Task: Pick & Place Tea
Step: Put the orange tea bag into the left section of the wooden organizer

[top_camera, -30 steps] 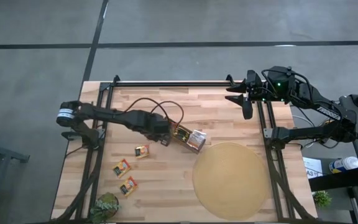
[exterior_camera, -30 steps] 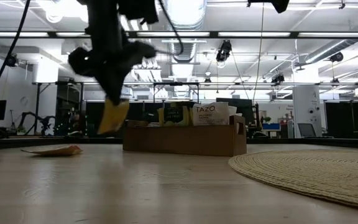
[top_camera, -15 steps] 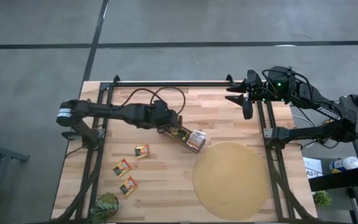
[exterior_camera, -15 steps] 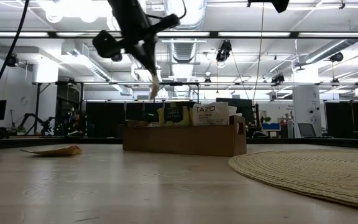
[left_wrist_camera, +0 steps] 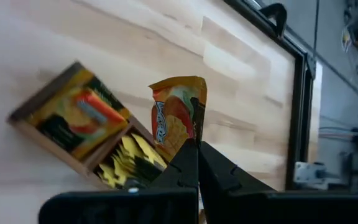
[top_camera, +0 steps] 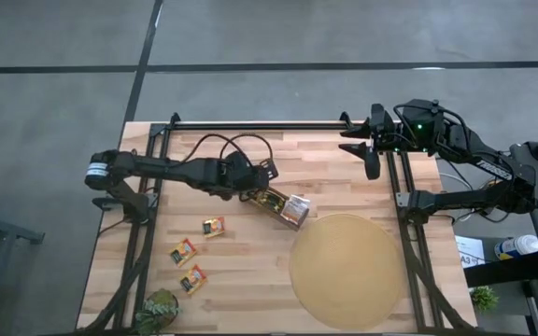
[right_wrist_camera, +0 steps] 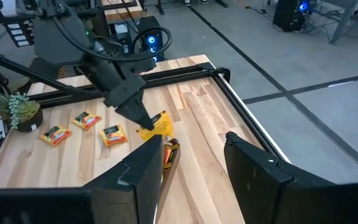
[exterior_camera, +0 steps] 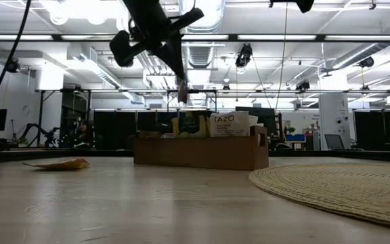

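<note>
On the wooden counter [top_camera: 250, 271], the brown box [top_camera: 279, 204] is sitting; the left gripper [top_camera: 267, 175] is hovering above it, jaws clenched on an orange sachet [left_wrist_camera: 178, 117], presumably for dropping in. Beyond, the right gripper [top_camera: 370, 149] is idling, jaws released.

Brown wooden box [top_camera: 283, 204] mid-table, round tan mat [top_camera: 346, 270] just beside it — small potted plant [top_camera: 160, 309] at a corner
</note>
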Controlling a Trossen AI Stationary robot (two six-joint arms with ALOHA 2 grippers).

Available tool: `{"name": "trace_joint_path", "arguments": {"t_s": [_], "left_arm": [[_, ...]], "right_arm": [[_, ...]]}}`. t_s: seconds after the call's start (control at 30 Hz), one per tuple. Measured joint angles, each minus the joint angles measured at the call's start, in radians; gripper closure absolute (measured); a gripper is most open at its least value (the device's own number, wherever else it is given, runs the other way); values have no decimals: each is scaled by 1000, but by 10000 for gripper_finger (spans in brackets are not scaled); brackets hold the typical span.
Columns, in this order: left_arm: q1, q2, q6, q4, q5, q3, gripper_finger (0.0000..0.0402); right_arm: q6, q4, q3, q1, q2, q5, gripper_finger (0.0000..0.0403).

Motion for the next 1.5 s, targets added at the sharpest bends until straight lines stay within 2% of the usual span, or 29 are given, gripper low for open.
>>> {"name": "trace_joint_path", "arguments": {"t_s": [0.23,0.43,0.7,1.17,1.5], "left_arm": [[-18,0,-202,-23,66,0,401],[-18,0,-328,-187,114,0,401],[33,7,-335,-191,116,-1,401],[70,119,-348,-153,155,-1,402],[70,143,-333,-128,181,-1,400]], "right_arm": [[-114,0,0,0,0,0,234],[-166,-8,0,0,-1,0,234],[-257,-71,0,-1,-1,0,234],[-304,-70,0,-2,-5,0,234],[-306,-69,0,-8,-8,2,234]]}}
